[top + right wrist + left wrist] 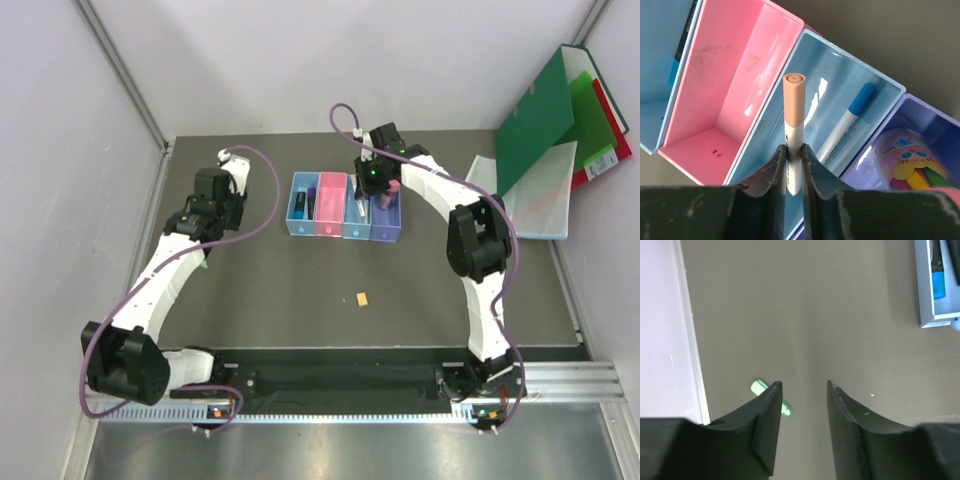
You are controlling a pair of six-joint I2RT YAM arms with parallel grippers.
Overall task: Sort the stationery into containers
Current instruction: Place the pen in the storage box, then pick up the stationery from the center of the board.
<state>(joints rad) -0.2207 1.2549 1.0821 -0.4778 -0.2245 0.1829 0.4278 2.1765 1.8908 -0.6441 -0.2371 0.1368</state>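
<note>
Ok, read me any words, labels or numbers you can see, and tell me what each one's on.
None can be read.
On the cartoon-face item in the purple bin: coloured marks above the face, too blurred.
On the pink bin floor: two tiny red marks, too small.

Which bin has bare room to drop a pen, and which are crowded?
The pink bin, second from left, is bare. The purple bin is crowded with a tube; the blue bin beside it holds a white-blue pen.
</note>
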